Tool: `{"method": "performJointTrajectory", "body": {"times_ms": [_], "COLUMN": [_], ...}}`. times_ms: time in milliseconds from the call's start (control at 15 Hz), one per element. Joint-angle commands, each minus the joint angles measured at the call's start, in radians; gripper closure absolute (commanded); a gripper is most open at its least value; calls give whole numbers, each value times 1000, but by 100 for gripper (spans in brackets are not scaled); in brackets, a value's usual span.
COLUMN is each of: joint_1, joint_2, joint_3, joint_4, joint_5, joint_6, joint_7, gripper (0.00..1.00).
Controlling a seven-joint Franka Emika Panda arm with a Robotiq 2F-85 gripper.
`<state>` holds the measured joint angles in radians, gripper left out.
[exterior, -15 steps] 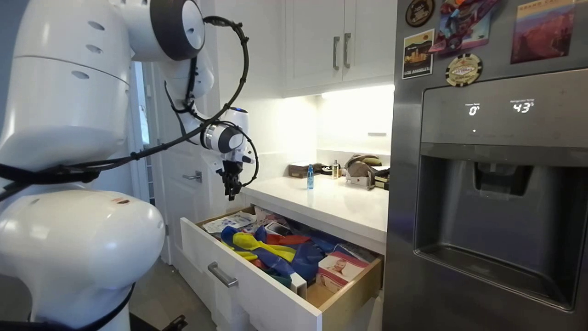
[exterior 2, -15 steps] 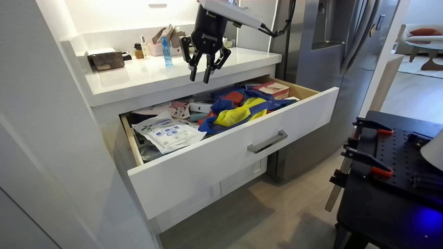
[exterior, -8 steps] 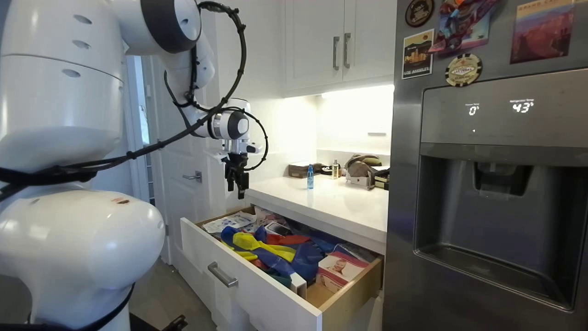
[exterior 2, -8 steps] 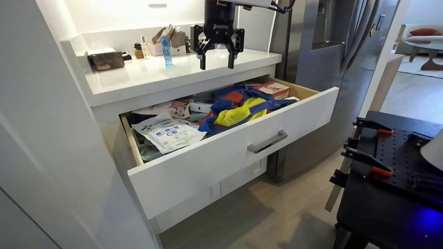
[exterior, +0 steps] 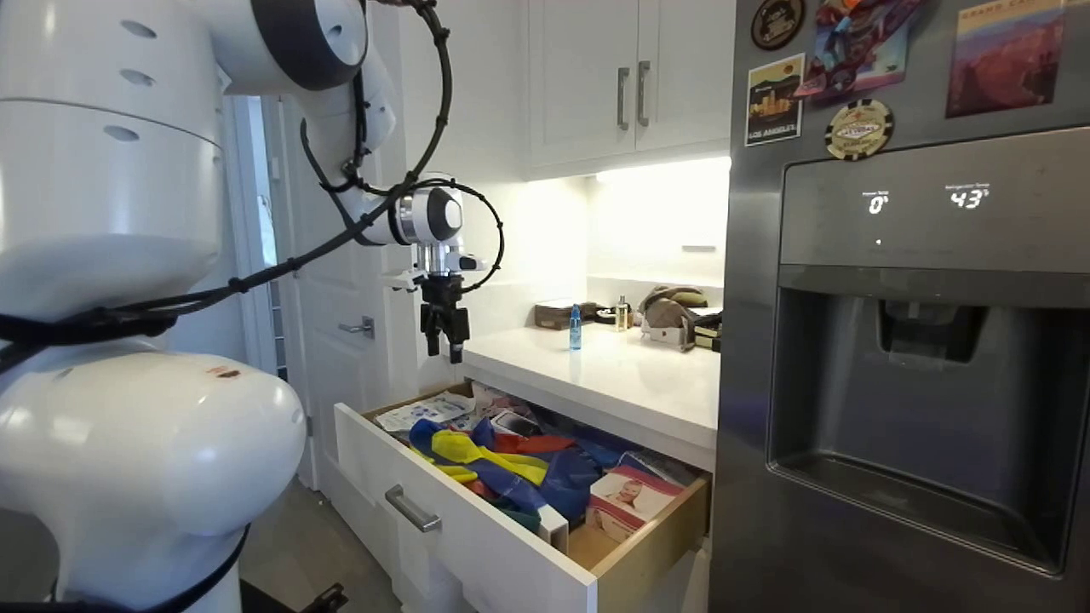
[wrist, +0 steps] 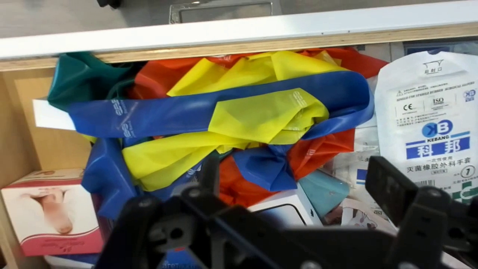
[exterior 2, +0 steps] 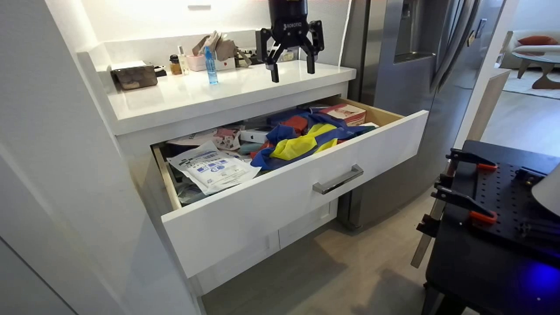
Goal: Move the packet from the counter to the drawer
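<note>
The packet (exterior 2: pixel 214 168), white with blue print, lies flat on other items at one end of the pulled-out drawer (exterior 2: pixel 245 223). In the wrist view the packet (wrist: pixel 429 112) is at the right, beside the bands and partly behind a finger. Above the drawer, near the edge of the white counter (exterior 2: pixel 262 87), my gripper (exterior 2: pixel 292 71) points down with its fingers spread. Between the fingertips of the gripper (wrist: pixel 300 183) there is only a view down onto the drawer's contents. In an exterior view the gripper (exterior: pixel 444 349) hangs well above the drawer, apart from the packet.
Blue, yellow and red bands (wrist: pixel 269 116), a white box (wrist: pixel 298 205) and a pink-white box (wrist: pixel 56 213) fill much of the drawer. A blue bottle (exterior 2: pixel 211 65) and a brown case (exterior 2: pixel 134 76) stand on the counter. The fridge (exterior: pixel 903 426) borders the counter.
My gripper has risen and shifted right in both exterior views, straightening from a tilt. Its fingers have spread wider. The packet and drawer have stayed put.
</note>
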<state>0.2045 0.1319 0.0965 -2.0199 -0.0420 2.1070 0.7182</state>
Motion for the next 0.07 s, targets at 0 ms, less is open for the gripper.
{"method": "performJointTrajectory", "body": {"times_ms": [0], "joint_1": [-8], "joint_2": [-2], "joint_3": [8], "joint_4": [1], "joint_5": [-1], "joint_6": [-5], "joint_7": [1], "gripper": [0]}}
